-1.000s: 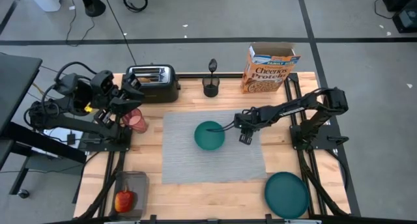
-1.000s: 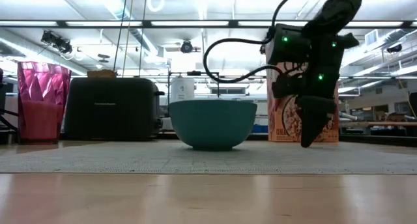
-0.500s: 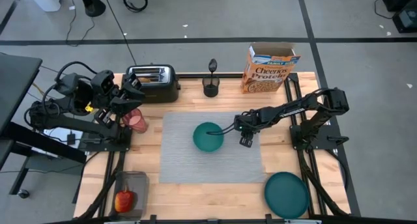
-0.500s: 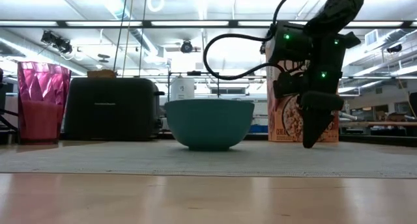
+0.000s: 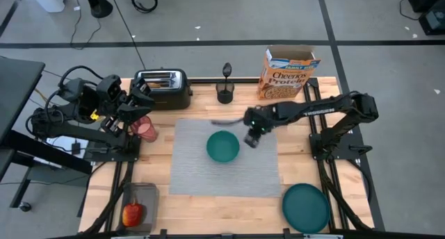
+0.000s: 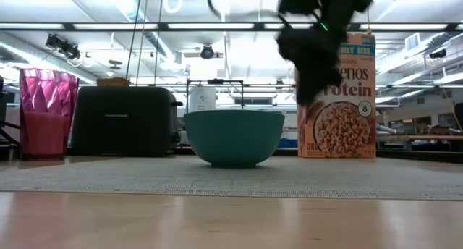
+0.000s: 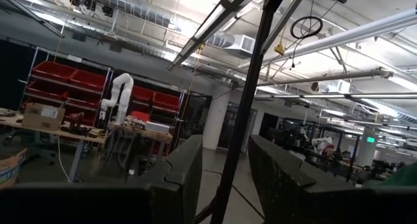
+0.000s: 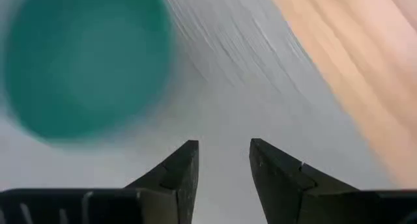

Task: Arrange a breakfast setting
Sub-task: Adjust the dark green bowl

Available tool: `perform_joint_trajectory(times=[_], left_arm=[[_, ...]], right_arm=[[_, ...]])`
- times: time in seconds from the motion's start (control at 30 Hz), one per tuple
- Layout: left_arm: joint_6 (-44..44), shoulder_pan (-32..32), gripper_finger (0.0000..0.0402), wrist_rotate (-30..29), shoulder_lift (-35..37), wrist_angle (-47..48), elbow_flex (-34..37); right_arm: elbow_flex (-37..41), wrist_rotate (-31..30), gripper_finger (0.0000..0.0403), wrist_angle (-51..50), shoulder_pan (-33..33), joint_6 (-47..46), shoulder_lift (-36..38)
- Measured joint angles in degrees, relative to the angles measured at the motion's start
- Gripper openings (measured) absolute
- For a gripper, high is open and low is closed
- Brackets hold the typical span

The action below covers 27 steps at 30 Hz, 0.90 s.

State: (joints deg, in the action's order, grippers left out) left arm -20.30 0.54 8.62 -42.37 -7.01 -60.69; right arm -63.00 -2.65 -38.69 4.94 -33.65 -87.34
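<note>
The teal bowl [image 5: 222, 146] stands on the grey ribbed placemat [image 5: 222, 176] at the table's middle; it also shows in the low view [image 6: 233, 137] and the right wrist view [image 8: 85, 61]. My right gripper [image 5: 250, 137] is open and empty, raised above the mat just right of the bowl [image 6: 309, 97]. My left gripper [image 5: 141, 94] is open and empty at the far left, raised above the pink cup [image 5: 146, 128]. The teal plate [image 5: 306, 206] lies at the near right. The Cheerios box [image 5: 286, 73] stands at the far right. The red apple [image 5: 132, 213] lies at the near left.
The black toaster [image 5: 163, 86] stands at the far left. A small black cup [image 5: 224, 93] with a spoon standing in it is at the far middle. The apple lies in a grey tray [image 5: 141, 196]. Bare wood shows right of the mat.
My right gripper has risen from the mat beside the bowl's right side and gone up and toward the far edge, a little to the left. The bowl slid a little toward the left before that and now stands still.
</note>
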Motion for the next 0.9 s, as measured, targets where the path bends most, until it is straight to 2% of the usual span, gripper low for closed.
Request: perform_joint_trajectory(times=[0.13, 0.3, 0.67, 0.9], left_arm=[[0.1, 0.0, 0.0133, 0.0, 0.0, 0.1, 0.0], [0.1, 0.0, 0.0133, 0.0, 0.0, 1.8, 0.0], [0.0, 0.0, 0.0133, 0.4, 0.2, 3.6, 0.0], [-0.1, 0.0, 0.0133, 0.7, 1.4, 4.0, 0.0]], right_arm=[[-6.2, 1.8, 0.0144, 0.4, -0.4, -13.5, -4.5], [-9.7, 3.4, 0.0144, -0.4, -2.3, -20.6, -10.8], [-10.5, 2.9, 0.0141, -1.5, -3.4, -23.2, -16.8], [-10.5, 2.6, 0.0097, 0.1, -3.4, -23.3, -18.6]])
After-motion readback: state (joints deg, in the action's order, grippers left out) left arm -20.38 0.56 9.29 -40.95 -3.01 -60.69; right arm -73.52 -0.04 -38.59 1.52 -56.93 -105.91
